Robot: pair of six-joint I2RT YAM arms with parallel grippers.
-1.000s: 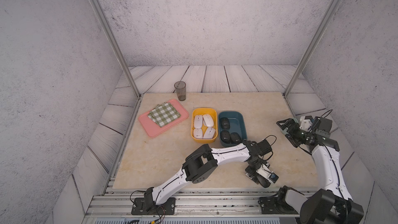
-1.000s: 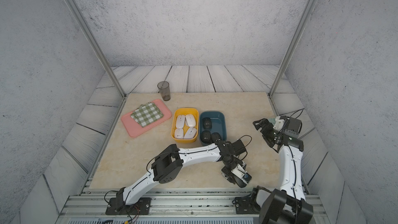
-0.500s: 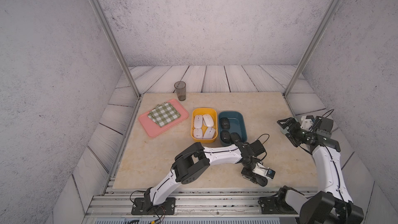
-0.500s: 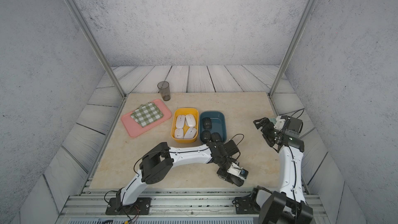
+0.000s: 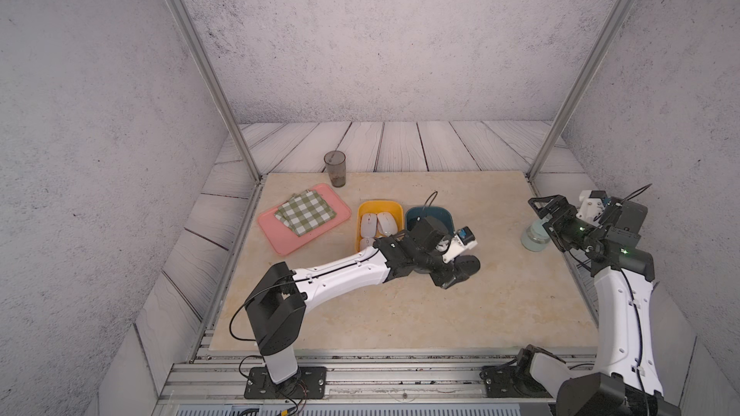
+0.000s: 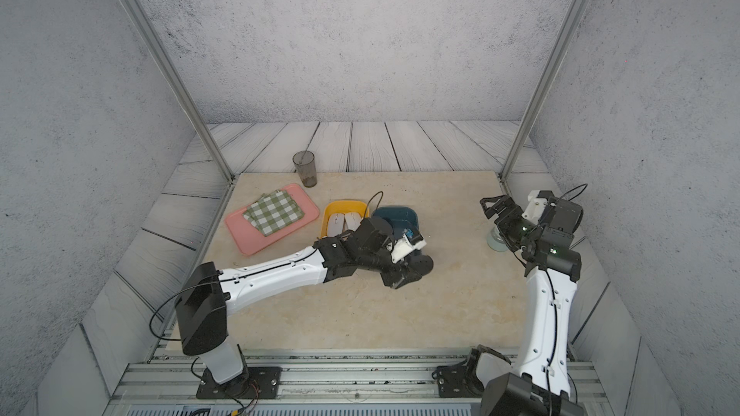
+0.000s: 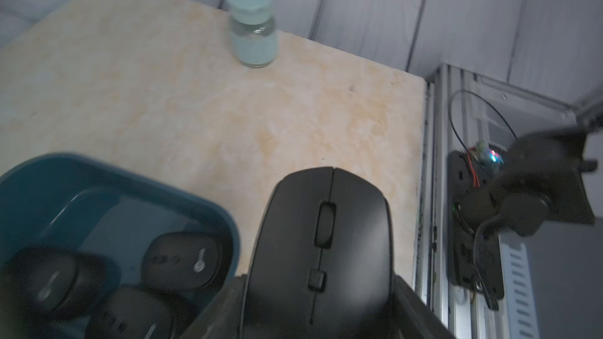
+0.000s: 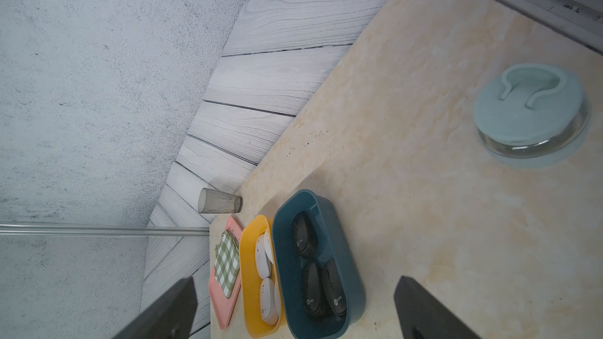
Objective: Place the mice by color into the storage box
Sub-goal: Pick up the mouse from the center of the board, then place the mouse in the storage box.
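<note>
The left gripper (image 7: pixel 318 308) was closed on a matte black oval wireless mouse (image 7: pixel 321 239). Its dark fingers (image 7: pixel 215 317) pressed against the mouse's two long sides, and the front half with the scroll wheel stuck out past them. In both top views that gripper sat right of centre in the frame, with the mouse (image 5: pixel 467 265) poking out toward the right. It was well clear of the beige marbled tabletop (image 5: pixel 400 314).

Just beside the held mouse, not touching it, stood a dark teal oval plastic box (image 7: pixel 107 174). It held three black mice (image 8: pixel 305 234), one at one end and two side by side at the other. The left arm's wrist lay across this box in both top views and hid most of it.

Right alongside it, toward the left of the frame, was a yellow oval plastic box (image 5: pixel 380 204) with glossy white mice (image 5: pixel 385 222) packed close inside. The arm covered its lower end, so only three showed in a top view.

Farther left lay a flat pink plastic tray (image 5: pixel 280 242) bearing a folded green-and-white checked cloth (image 5: pixel 305 216). Above it in the frame, at the table's far edge, stood a smoky clear tumbler (image 5: pixel 335 168).

At the right edge of the frame the right gripper (image 5: pixel 549 221) hung with its jaws spread wide, holding nothing. It was near a small glass jar with a pale green lid (image 5: pixel 532 240), which stood outside the jaws.
</note>
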